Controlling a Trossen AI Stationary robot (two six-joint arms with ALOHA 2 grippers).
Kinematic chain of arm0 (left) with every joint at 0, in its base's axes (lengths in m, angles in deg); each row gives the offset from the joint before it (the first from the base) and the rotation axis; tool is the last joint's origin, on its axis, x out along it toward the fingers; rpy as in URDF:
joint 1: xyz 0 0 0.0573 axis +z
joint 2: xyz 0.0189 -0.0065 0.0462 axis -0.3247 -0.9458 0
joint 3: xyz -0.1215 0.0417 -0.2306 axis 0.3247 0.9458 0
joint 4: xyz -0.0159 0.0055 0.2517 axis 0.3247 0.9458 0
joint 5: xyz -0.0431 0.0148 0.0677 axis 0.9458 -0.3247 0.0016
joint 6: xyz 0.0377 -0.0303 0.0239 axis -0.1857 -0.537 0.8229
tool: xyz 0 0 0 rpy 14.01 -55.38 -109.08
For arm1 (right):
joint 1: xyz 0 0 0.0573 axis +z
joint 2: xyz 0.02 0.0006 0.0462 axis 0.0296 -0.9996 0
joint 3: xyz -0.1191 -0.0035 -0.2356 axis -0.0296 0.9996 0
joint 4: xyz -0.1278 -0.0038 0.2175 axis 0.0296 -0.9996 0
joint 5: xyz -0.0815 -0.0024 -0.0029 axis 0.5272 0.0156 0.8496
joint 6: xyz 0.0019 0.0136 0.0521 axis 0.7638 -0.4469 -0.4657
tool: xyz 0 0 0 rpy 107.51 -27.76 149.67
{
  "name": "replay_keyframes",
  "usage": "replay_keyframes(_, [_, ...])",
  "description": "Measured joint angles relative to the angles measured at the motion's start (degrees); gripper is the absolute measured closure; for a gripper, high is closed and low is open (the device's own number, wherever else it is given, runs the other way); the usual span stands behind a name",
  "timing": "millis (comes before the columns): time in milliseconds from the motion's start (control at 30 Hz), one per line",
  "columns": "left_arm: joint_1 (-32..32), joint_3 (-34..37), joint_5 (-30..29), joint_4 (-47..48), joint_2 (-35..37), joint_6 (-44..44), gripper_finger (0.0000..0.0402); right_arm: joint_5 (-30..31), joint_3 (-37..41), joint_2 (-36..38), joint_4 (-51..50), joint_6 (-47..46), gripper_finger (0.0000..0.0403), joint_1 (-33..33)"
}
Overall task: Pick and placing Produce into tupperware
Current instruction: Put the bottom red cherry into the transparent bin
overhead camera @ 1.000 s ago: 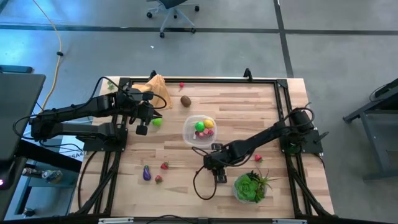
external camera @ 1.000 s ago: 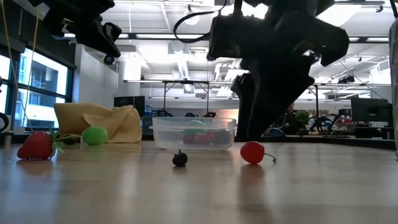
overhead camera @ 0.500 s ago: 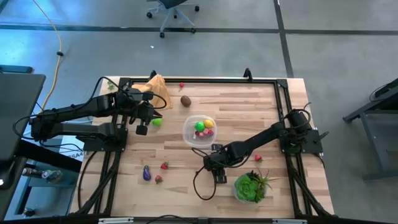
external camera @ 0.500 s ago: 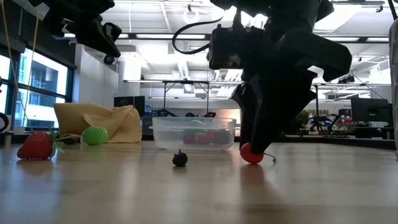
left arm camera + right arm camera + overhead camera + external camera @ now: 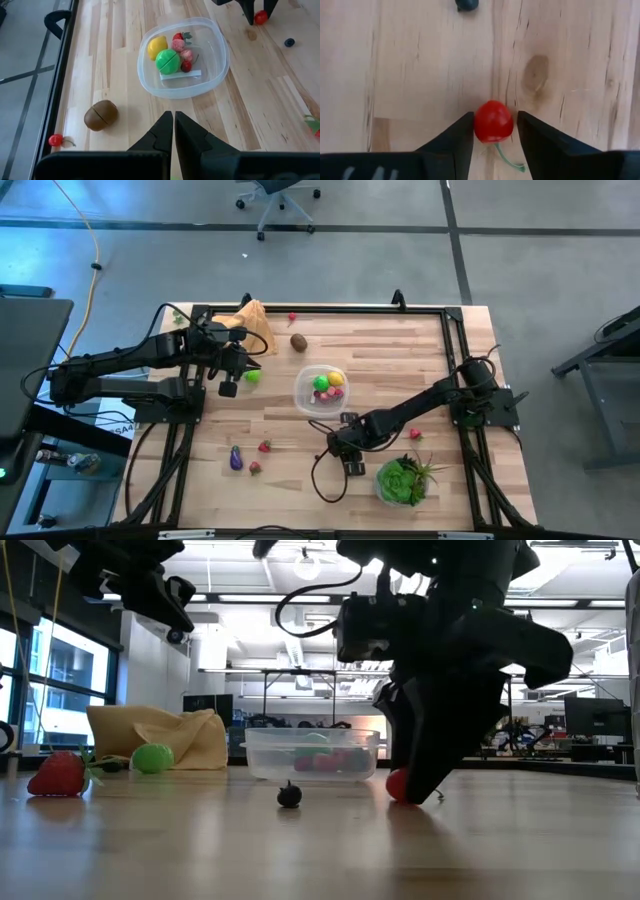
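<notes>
The produce lies scattered over your pale wood-plank counter (image 5: 400,370), and some of it already sits in the tupperware (image 5: 215,75), a rounded clear plastic tub with thin see-through walls near the counter's middle. Inside it you can see a glossy yellow lemon (image 5: 157,47), a smooth green lime (image 5: 168,61) with a seam across it, and a few small red berries (image 5: 181,44).

Your right hand (image 5: 493,131) is down at the counter surface, just in front of the tub, with a round, shiny red cherry (image 5: 493,121) between its two dark wedge-shaped fingers (image 5: 454,139). The fingers flank the cherry closely on both sides, and its thin green stem curls out below. You cannot tell whether they are already pressing it. A small dark berry (image 5: 467,4) rests nearby on the wood.

Your left hand (image 5: 173,131) hovers above the counter near the crumpled tan cloth (image 5: 255,325), its fingers pressed together and holding nothing. Near it lie a fuzzy brown kiwi (image 5: 101,114) with a seam, another cherry (image 5: 55,140) at the counter's edge, and a round green lime (image 5: 252,376).

Towards the front left you have a purple eggplant (image 5: 236,459) and two strawberries (image 5: 264,446). A leafy green plant (image 5: 403,479) stands at the front right.
</notes>
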State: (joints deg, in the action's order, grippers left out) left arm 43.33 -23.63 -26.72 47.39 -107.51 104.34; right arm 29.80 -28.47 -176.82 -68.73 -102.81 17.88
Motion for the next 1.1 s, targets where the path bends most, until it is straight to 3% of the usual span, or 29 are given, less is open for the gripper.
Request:
replay_keyframes(567, [0.0, 0.0, 0.0, 0.0, 0.0, 0.0, 0.0392, 2.27, -0.02, 0.19, -1.1, 0.63, 0.0301, 0.0])
replay_keyframes(833, [0.0, 0.0, 0.0, 0.0, 0.0, 0.0, 0.0392, 7.14, -0.88, 2.24, -2.5, 0.65, 0.0301, -0.04])
replay_keyframes(1100, [0.0, 0.0, 0.0, -0.07, 0.02, 0.0, 0.0392, 17.97, -10.58, 2.73, -11.51, 4.23, 0.0302, -0.31])
